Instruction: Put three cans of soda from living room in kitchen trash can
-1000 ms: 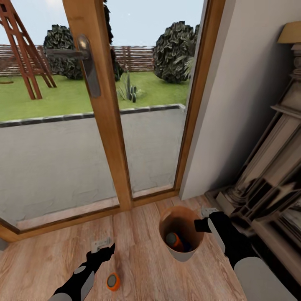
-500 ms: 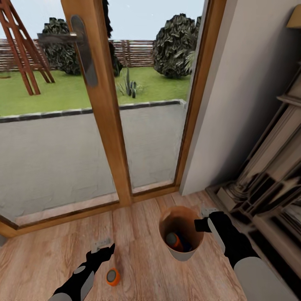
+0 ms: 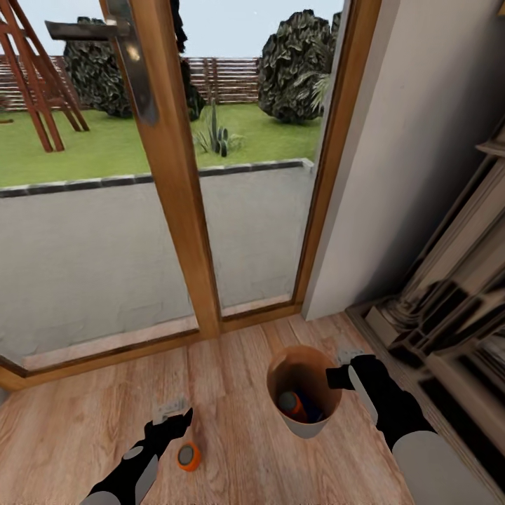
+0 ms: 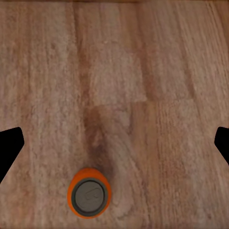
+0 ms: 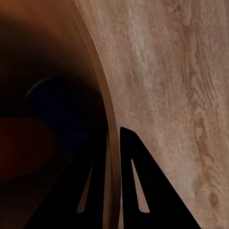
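Wastebasket [image 3: 306, 421] at lower centre of the head view, standing on the light wood floor [image 3: 238, 379] just inside a wood-framed glass door [image 3: 175, 175]; grey outside, copper-brown rim. Inside it, an orange soda can [image 3: 290, 404] lying tilted with its silvery top toward the camera, and a dark blue can [image 3: 313, 408] partly hidden just behind. Third can [image 3: 188, 456], orange, upright on the floor at lower left, well apart from the wastebasket and just beside the left gripper [image 3: 170, 414].

Left wrist view: same orange can [image 4: 89, 197] seen from above at bottom centre, silvery top up, with bare planks beyond. Dark fingers [image 4: 9, 150] at the two side edges, spread wide and holding nothing; can apart from both.

Right wrist view: curved basket rim [image 5: 98, 81] running down the middle, dark brown interior at left with a dim blue shape [image 5: 52, 105] and a dull orange one [image 5: 24, 148] inside, floor at right. Right gripper [image 3: 341, 366] at the basket's right rim in the head view; fingers [image 5: 138, 191] straddling the rim, one on either side of the wall. Whether pressed onto the wall or loose, cannot tell.
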Tool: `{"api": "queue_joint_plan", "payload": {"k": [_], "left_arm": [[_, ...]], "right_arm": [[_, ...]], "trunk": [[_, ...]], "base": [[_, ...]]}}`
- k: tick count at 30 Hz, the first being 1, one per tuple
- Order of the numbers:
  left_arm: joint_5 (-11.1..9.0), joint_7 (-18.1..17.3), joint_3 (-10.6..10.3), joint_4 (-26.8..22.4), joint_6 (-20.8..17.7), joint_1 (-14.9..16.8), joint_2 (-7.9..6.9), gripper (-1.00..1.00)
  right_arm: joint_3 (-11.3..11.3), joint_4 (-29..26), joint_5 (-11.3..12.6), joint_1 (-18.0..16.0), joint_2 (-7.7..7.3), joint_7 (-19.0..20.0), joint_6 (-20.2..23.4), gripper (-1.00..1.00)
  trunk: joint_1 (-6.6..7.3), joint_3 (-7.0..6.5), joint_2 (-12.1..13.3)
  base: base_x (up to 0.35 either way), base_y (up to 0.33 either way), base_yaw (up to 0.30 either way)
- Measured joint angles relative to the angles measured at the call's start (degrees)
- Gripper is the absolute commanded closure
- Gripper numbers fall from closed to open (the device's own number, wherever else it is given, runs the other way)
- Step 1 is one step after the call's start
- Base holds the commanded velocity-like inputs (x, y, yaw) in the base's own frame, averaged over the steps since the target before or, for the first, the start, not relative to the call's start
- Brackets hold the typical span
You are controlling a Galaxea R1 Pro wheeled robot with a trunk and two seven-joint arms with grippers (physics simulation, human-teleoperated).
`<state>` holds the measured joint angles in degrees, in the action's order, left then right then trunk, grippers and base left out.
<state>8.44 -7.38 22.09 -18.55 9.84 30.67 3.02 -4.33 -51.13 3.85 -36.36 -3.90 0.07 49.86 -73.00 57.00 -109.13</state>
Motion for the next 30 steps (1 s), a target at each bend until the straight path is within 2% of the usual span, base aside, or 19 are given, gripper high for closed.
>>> {"api": "queue_joint_plan", "payload": {"k": [30], "left_arm": [[0.0,0.0,0.0,0.0,0.0,0.0,0.03,-1.0]], "right_arm": [[0.0,0.0,0.0,0.0,0.01,0.0,0.0,1.0]], "trunk": [[-6.59,8.09,-12.0]], "base": [[0.0,0.0,0.0]]}}
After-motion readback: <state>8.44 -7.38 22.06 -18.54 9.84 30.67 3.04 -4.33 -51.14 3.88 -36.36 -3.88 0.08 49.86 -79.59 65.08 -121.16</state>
